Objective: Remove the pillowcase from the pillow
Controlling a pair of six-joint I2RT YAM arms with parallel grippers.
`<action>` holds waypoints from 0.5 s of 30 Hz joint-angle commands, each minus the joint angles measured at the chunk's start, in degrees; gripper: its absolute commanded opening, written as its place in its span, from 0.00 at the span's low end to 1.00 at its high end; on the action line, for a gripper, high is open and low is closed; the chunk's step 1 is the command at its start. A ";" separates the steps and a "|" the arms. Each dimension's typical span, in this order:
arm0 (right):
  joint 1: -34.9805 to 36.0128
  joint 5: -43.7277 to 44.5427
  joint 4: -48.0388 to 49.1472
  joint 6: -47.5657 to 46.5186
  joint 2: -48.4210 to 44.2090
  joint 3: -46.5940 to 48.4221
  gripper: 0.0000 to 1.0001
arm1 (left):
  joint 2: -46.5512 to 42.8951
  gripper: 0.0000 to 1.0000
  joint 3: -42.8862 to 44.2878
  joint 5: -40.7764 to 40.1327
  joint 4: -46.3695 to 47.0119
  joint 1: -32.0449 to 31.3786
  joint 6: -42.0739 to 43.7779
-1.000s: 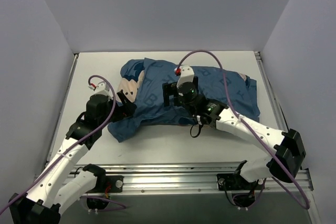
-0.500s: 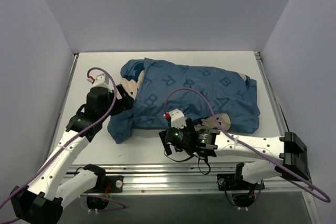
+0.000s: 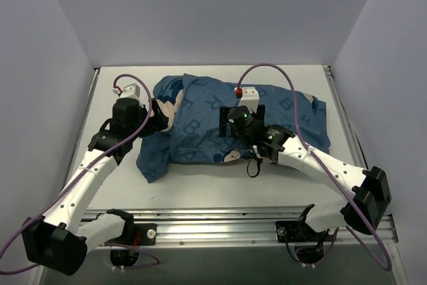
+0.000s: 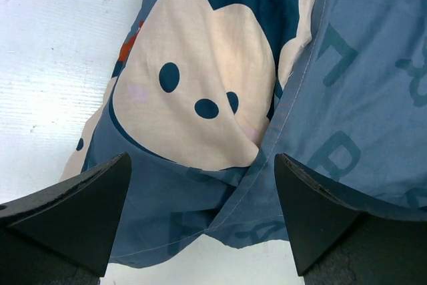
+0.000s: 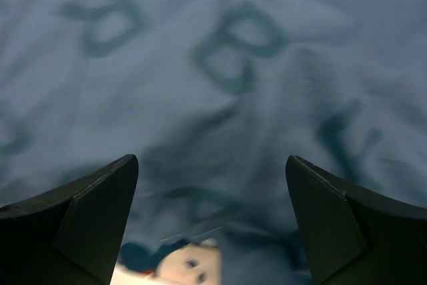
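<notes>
Top view with both wrist views. The bench [image 3: 200,188] carries the pillowcase [image 3: 287,128], which lies lengthwise across its middle, plump and rumpled. A loose flap hangs toward the near side at the pillowcase's left end. The pillow is wholly covered by the pillowcase and does not show.

Left end effector [image 3: 162,115]: at the left end of the pillowcase, jaws spread wide with nothing gripped. In its wrist view the end effector [image 4: 200,168] frames a cream cartoon face [image 4: 193,91] with dark eyes, bordered by a stitched hem of the pillowcase [image 4: 353,58]. Bare bench [image 4: 47,45] lies to the left of the cloth.

Right end effector [image 3: 241,119]: over the middle of the pillowcase, jaws also wide apart and empty. Whether it touches the cloth cannot be told. Its wrist view shows the end effector [image 5: 212,165] above the pillowcase [image 5: 233,65], whose printed letters appear blurred. A second cartoon face [image 5: 190,268] shows at the near edge.
</notes>
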 commanded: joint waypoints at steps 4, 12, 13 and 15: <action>-6.40 3.91 -1.51 4.95 -3.77 -11.98 0.88 | 1.11 0.97 2.48 2.57 0.46 0.85 1.95; -6.14 -2.32 -17.31 24.29 -25.53 -27.30 0.88 | 2.69 0.97 2.49 4.59 0.64 1.21 1.95; -5.70 -2.76 -17.52 25.53 -27.49 -27.66 0.88 | 2.69 0.97 2.22 4.68 0.90 1.29 1.95; -5.52 -3.21 -19.27 28.61 -30.57 -26.35 0.88 | 2.60 0.97 1.96 4.94 1.16 1.47 1.95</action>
